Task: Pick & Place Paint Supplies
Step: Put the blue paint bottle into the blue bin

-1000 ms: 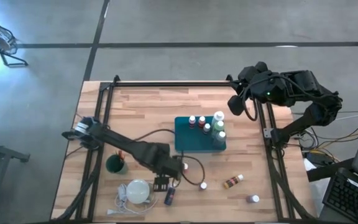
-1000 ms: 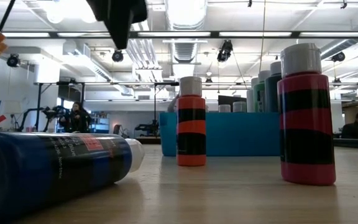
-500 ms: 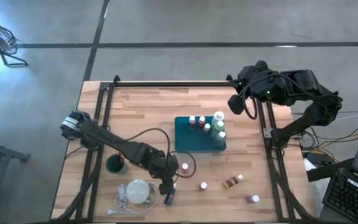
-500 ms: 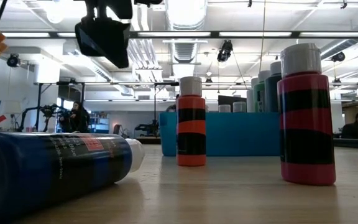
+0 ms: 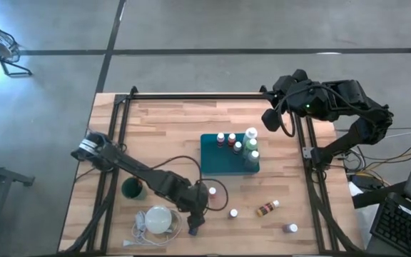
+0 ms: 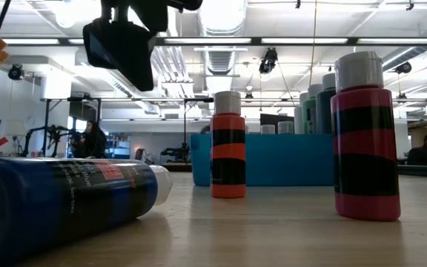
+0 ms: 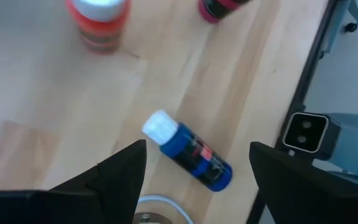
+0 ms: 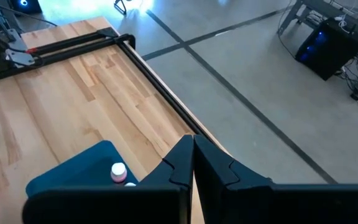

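Wooden table (image 5: pixel 163 128), teal tray (image 5: pixel 220 165), scattered paint bottles (image 5: pixel 267 208), seemingly corded disc (image 5: pixel 158 219)

Over the last second the left arm has swung toward the near edge of the desk, so the left gripper (image 5: pixel 195 218) now hangs right above the lying blue bottle (image 7: pixel 188 159), where before it sat a little farther in. Its jaws have spread slightly wider and stand open.
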{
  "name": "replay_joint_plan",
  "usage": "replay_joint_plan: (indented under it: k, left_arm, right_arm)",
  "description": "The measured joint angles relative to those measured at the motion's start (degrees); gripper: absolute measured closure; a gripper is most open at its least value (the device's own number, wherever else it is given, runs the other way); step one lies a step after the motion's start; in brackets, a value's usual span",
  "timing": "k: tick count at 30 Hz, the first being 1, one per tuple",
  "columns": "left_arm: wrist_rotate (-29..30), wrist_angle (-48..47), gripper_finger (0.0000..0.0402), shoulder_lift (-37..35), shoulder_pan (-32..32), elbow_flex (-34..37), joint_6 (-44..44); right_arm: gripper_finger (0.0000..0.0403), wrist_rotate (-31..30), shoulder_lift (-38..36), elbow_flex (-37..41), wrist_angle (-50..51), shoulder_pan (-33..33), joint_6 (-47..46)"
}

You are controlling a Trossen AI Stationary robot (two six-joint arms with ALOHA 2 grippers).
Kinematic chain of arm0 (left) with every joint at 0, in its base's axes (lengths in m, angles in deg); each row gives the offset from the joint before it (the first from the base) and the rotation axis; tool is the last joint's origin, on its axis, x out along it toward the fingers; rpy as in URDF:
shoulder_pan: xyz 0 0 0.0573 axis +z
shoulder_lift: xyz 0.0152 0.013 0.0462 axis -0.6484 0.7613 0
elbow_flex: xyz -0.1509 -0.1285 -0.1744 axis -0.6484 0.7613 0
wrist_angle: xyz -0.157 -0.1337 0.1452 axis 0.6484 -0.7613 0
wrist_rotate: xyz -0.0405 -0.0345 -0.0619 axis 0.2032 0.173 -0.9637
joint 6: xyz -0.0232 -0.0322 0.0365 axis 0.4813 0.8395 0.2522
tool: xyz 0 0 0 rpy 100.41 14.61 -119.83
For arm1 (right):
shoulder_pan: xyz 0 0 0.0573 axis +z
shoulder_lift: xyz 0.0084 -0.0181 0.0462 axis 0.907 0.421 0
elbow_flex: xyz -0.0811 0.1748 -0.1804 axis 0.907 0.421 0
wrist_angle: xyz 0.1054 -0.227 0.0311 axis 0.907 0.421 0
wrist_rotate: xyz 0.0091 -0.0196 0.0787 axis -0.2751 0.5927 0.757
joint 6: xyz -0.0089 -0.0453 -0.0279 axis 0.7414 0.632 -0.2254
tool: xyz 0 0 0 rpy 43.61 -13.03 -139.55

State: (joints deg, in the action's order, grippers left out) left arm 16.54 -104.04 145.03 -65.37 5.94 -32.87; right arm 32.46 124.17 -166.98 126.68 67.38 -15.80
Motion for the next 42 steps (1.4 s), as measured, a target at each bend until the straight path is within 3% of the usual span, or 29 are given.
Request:
replay_joint_plan:
  k: [6, 15, 42]
  left_arm:
    - [0.1, -0.2, 0.0113, 2.5, -1.0, -2.0, 2.6]
    - [-0.4, -8.5, 0.0113, 3.4, -1.2, -2.4, 4.7]
    - [-5.4, -0.5, 0.0113, 10.1, -2.8, -3.3, 11.4]
  right_arm:
    - [0.0394, 0.1, 0.0, 0.0, 0.0, -0.5, 1.2]
    - [0.0394, 0.2, 0.0, 0.0, 0.0, -1.6, 2.0]
    - [0.0394, 1.8, 0.0, 0.3, 0.0, -3.5, 3.0]
